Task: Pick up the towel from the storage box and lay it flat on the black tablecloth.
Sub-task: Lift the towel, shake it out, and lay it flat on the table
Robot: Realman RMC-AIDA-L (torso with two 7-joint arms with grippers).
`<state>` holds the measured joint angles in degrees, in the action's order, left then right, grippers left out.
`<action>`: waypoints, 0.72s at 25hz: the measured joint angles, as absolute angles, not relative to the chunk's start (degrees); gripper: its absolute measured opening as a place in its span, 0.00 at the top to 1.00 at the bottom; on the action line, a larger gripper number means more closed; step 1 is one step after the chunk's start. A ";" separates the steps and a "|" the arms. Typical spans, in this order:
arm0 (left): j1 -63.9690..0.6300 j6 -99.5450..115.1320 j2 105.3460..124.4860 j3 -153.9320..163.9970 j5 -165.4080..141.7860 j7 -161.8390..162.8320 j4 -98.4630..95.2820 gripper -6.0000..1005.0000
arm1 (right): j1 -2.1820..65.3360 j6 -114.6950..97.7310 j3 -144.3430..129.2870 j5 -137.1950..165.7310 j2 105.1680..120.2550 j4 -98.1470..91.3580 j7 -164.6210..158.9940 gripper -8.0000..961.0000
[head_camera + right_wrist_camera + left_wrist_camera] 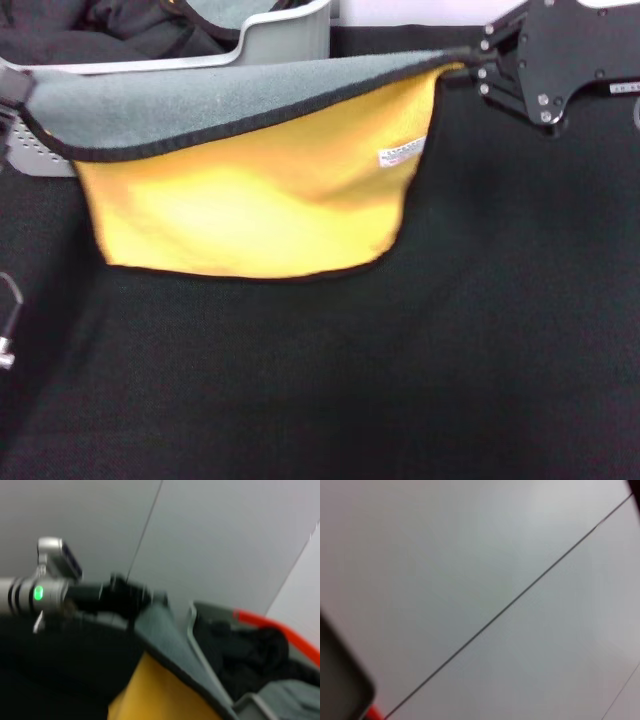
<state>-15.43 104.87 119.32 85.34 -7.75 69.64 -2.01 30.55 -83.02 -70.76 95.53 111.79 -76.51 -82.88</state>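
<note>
so the towel (250, 190) is out of the box (290, 35) and hanging stretched between both grippers, above the tablecloth (400, 380); grey face folded over along the top, yellow face toward the camera, white tag near its right side; bottom edge looks like it's at or just above the cloth, can't tell if it's touching yet. right gripper (478, 62) is pinched shut on the top right corner; left gripper (12, 90) is at the top left corner right at the frame edge, seems clamped on that corner too, and the right wrist view shows it (125, 594) nipped on the edge. dark cloths (120, 30) are left in the box.

for the lay-down i'd say keep both corners level and taut; drag toward the robot while lowering so the bottom edge lands first and the rest rolls out flat; don't let the grey flap tuck under; let go only once it's lying flat.
</note>
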 joint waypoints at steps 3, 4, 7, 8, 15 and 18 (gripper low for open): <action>-15.59 107.58 118.77 85.34 -6.68 70.65 -2.04 0.98 | 30.56 -83.85 -70.32 97.16 111.89 -77.00 -83.87 0.96; -15.76 108.13 118.60 85.34 -6.67 70.91 -2.04 0.98 | 30.57 -83.88 -70.19 97.39 111.94 -77.06 -84.05 0.96; -16.44 108.49 118.40 85.34 -6.78 71.40 -2.04 0.98 | 30.61 -83.88 -69.98 97.60 112.05 -77.01 -84.26 0.96; -16.55 108.50 118.40 85.34 -6.82 71.42 -2.04 0.98 | 30.62 -83.87 -69.98 97.62 112.07 -76.99 -84.27 0.96; -17.19 108.57 118.79 85.54 -6.90 71.13 -2.02 0.98 | 30.68 -83.72 -69.95 97.79 112.14 -76.99 -84.38 0.96; -17.21 108.59 118.86 85.49 -6.95 71.11 -2.02 0.98 | 30.73 -83.68 -69.96 97.81 112.15 -76.99 -84.45 0.96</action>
<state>-17.21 108.59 118.86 85.49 -6.95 71.11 -2.02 30.73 -83.68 -69.96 97.81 112.15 -76.99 -84.45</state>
